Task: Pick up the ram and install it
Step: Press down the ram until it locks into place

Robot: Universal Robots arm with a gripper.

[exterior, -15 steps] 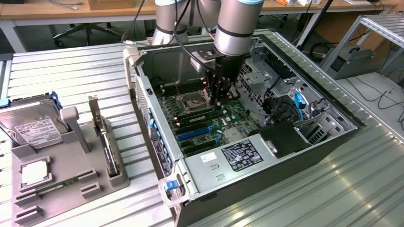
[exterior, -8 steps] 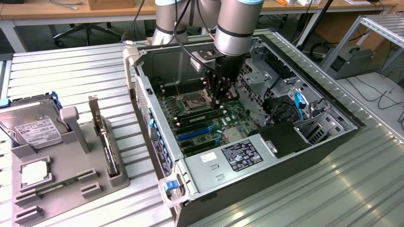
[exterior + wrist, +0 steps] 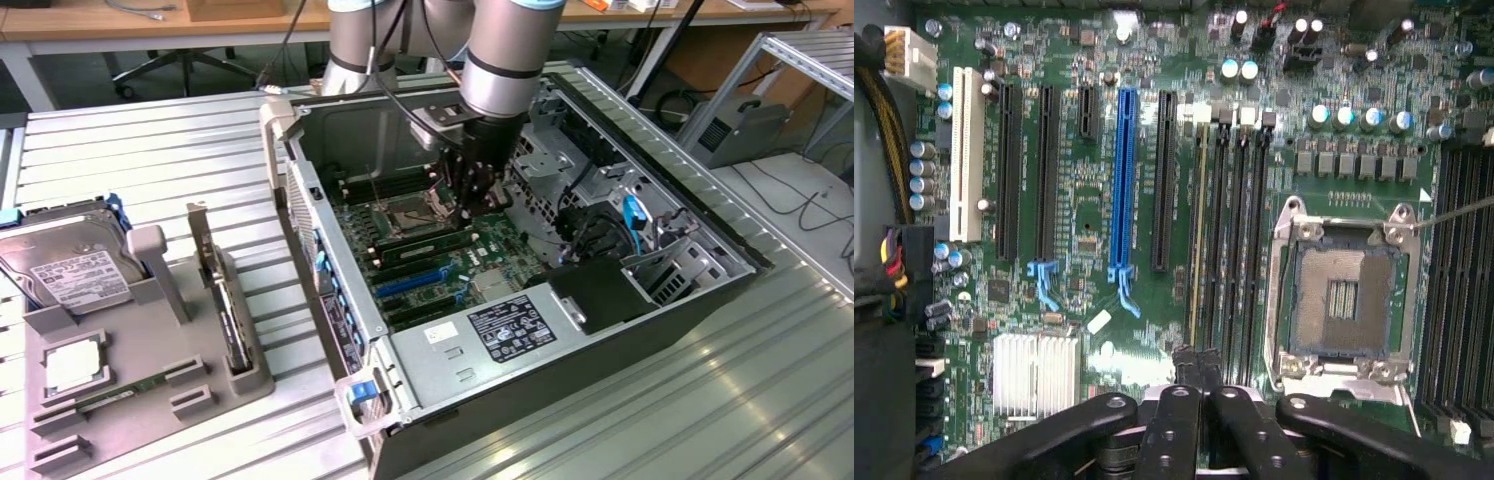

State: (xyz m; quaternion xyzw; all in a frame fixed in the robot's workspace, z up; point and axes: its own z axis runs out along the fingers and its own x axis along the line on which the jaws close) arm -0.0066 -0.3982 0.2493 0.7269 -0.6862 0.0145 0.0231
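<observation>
The fingers (image 3: pixel 1174 420) are clenched together, and I see no gap between their tips. The tips are directly over one end of the ram (image 3: pixel 1199 240). Whether they touch it or pinch its upper edge, I cannot tell. The ram stands on its edge in a memory slot of the motherboard (image 3: pixel 1094 200), the slot nearest to the long black and blue card slots (image 3: pixel 1121 180). Just beside it, on the other side, are three empty black memory slots (image 3: pixel 1239 240), and after them the open processor socket (image 3: pixel 1344 290) in its metal frame. A silver heat sink (image 3: pixel 1034 372) is also near the fingers.

In the exterior view the arm (image 3: pixel 514 50) reaches down into the open computer case (image 3: pixel 441 390), which lies on its side on the table (image 3: pixel 160 150) of metal slats. Toward the table's edge at the exterior view's left is a grey holder (image 3: pixel 187 365). It carries a hard drive (image 3: pixel 74 265), an upright dark card (image 3: pixel 220 290), a square chip (image 3: pixel 74 365) and one more green memory stick (image 3: pixel 127 388), which stands on its edge, well apart from the case.
</observation>
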